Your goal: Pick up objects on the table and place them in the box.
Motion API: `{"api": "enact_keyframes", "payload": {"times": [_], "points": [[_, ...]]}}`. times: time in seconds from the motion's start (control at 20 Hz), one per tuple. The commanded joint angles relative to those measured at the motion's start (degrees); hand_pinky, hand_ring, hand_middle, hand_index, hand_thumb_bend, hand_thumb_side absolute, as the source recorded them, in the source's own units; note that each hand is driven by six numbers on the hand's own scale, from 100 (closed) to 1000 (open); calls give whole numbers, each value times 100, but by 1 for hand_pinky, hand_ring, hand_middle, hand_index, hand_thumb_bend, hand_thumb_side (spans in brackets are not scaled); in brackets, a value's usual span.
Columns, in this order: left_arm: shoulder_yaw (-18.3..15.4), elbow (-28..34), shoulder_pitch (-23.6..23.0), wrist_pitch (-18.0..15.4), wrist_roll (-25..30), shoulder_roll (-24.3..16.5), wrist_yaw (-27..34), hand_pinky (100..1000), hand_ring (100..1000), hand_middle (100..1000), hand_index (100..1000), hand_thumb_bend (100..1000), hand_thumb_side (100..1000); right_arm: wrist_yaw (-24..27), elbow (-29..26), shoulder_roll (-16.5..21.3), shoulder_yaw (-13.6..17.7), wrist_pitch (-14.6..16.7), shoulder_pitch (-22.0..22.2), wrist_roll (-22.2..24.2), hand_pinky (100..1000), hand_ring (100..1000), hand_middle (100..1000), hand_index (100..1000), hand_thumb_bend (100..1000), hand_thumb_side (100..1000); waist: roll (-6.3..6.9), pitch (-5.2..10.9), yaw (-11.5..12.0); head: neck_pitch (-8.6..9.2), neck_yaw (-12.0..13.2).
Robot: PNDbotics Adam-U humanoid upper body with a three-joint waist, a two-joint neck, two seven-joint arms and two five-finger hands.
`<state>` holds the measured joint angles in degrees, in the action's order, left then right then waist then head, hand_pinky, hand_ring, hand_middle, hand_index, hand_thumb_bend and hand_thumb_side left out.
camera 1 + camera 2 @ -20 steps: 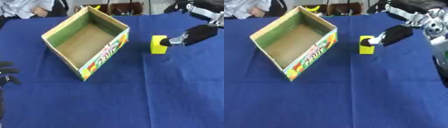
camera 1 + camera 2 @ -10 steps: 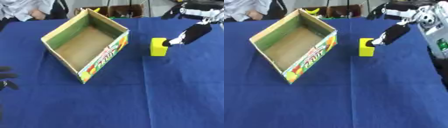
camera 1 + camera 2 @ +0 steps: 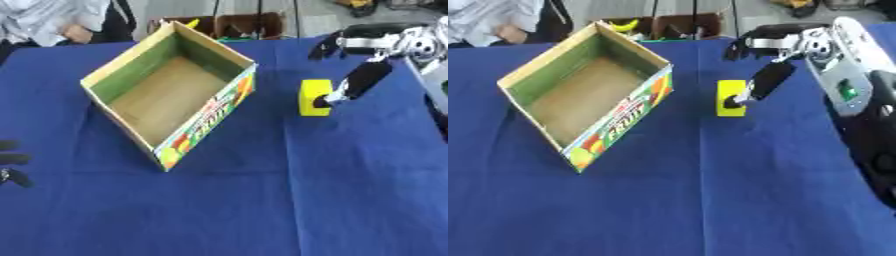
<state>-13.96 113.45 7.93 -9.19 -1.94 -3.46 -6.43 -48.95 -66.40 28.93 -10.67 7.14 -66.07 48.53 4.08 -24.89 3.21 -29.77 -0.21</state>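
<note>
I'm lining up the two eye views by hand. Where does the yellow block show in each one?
Left eye view: the yellow block sits right of centre in the upper half, with the right hand at its right side.
Right eye view: it sits just right of centre, upper half.
Shared landmark: the open cardboard box, to the block's left in both.

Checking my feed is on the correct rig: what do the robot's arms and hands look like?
The right hand has black fingers. Its forearm is silver-grey with a round joint and a small green marking. Only dark fingertips of the left hand show at the left edge.
</note>
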Motion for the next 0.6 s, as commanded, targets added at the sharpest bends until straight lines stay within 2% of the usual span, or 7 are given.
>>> {"api": "enact_keyframes", "payload": {"times": [0.05,0.35,0.6], "points": [[7,114,13,-10,20,-19,-16,355,572,608,863,100,950,-225,131,0,14,26,-182,38,829,903,841,913,464,407,-12,101,22,74,-33],[7,114,26,-9,26,-3,-24,355,571,608,863,100,949,-449,323,-46,15,46,-208,132,824,898,838,908,384,364,-8,65,5,102,-33],[12,114,37,-9,32,5,-26,355,571,608,863,100,950,-658,435,-80,29,-18,-207,44,821,895,838,907,371,362,-10,46,10,142,-46]]}}
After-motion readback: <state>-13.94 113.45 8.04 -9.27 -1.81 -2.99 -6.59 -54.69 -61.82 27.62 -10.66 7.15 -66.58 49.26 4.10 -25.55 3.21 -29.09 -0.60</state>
